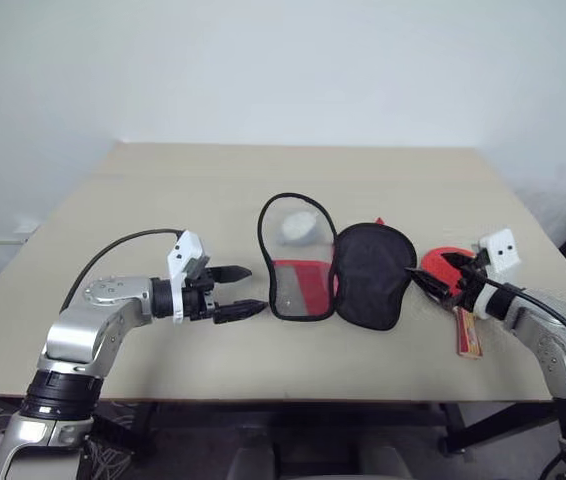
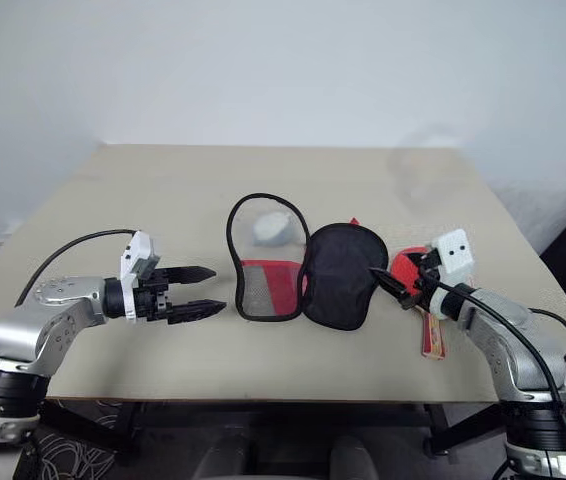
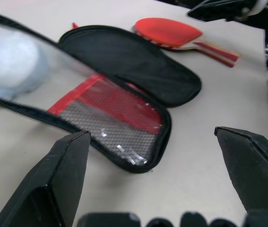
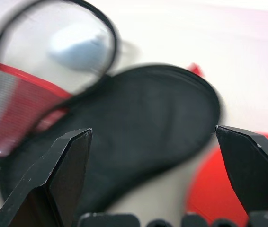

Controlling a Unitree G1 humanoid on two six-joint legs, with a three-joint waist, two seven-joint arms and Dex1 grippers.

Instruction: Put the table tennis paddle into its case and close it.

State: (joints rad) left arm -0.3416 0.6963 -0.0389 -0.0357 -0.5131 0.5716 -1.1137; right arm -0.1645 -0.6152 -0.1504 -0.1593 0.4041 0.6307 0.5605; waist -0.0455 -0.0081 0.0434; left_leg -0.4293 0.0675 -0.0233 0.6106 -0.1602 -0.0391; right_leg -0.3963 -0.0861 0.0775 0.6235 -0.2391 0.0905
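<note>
Table tennis paddle (image 1: 450, 268) flat on table (image 1: 383, 170), just right of case (image 1: 335, 270), which lies unzipped, both halves spread. Left claw (image 1: 239, 291) and right claw (image 1: 433, 281) wide open, empty. Paddle likely light, rigid: grip at handle. Case soft, floppy.

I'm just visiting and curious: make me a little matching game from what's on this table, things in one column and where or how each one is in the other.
Things:
1. table tennis paddle
2. case
3. left claw
4. right claw

Places or states:
A. lying unzipped and spread flat in the middle of the table
B. open, hovering to the left of the clear window half
C. red face up, on the table to the right of the black half
D. open, hovering above the red bat, pointing at the black half

Pairs: 1-C, 2-A, 3-B, 4-D
</note>
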